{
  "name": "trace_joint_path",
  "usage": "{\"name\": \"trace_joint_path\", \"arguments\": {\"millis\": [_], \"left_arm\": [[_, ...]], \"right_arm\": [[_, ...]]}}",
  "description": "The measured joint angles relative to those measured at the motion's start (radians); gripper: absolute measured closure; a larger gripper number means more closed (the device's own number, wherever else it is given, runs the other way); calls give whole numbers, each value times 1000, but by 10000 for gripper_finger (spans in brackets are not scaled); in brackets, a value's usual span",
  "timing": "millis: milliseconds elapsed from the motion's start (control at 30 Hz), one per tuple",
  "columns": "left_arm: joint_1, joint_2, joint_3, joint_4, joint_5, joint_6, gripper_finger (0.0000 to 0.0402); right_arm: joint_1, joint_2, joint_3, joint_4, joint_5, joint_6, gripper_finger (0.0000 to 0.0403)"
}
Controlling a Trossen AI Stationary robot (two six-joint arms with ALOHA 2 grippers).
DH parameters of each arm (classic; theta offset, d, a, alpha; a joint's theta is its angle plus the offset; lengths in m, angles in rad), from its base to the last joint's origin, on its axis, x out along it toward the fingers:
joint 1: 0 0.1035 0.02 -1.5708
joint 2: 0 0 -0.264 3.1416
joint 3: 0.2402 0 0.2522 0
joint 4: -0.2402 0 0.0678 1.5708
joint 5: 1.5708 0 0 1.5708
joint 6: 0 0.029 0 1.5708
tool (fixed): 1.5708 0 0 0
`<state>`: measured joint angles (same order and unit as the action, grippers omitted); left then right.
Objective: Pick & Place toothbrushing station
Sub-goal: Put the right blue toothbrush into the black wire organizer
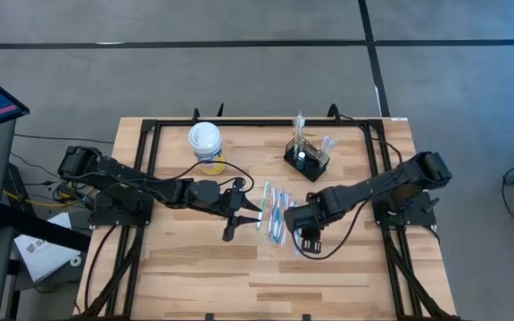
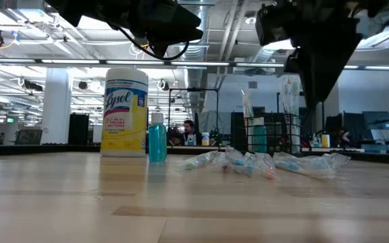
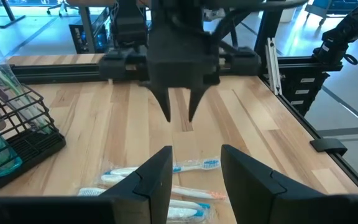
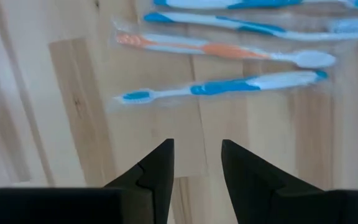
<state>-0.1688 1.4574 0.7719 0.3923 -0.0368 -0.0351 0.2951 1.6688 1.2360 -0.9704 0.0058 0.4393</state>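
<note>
Toothbrushing station (image 1: 307, 155) apparently untouched, both grippers open nearby

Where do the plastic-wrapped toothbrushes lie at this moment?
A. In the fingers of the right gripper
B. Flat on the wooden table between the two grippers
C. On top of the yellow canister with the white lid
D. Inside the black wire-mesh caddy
B: the wrapped toothbrushes lie flat on the wooden table, between the left gripper and the right gripper, both open and empty; the black wire-mesh caddy stands apart, farther back.

Black mesh caddy (image 1: 307, 157), yellow canister (image 1: 206, 145) w/ white lid, blue/orange toothbrushes (image 1: 276, 211)
</note>
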Motion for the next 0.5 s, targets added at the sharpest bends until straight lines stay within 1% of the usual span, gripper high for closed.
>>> {"name": "trace_joint_path", "arguments": {"millis": [100, 200, 233, 367, 500], "left_arm": [[0, 0, 0, 0, 0, 0, 271], [0, 0, 0, 4, 0, 0, 271], [0, 0, 0, 6, 0, 0, 271], [0, 0, 0, 7, 0, 0, 271], [0, 0, 0, 7, 0, -19, 271]], "right_arm": [[0, 0, -29, 43, 12, 26, 278], [-18, 0, -31, 70, 73, 243, 278], [-26, 0, -31, 77, 78, 300, 278], [-41, 0, -31, 79, 81, 436, 278], [-29, 14, -30, 85, 70, 510, 278]]}}
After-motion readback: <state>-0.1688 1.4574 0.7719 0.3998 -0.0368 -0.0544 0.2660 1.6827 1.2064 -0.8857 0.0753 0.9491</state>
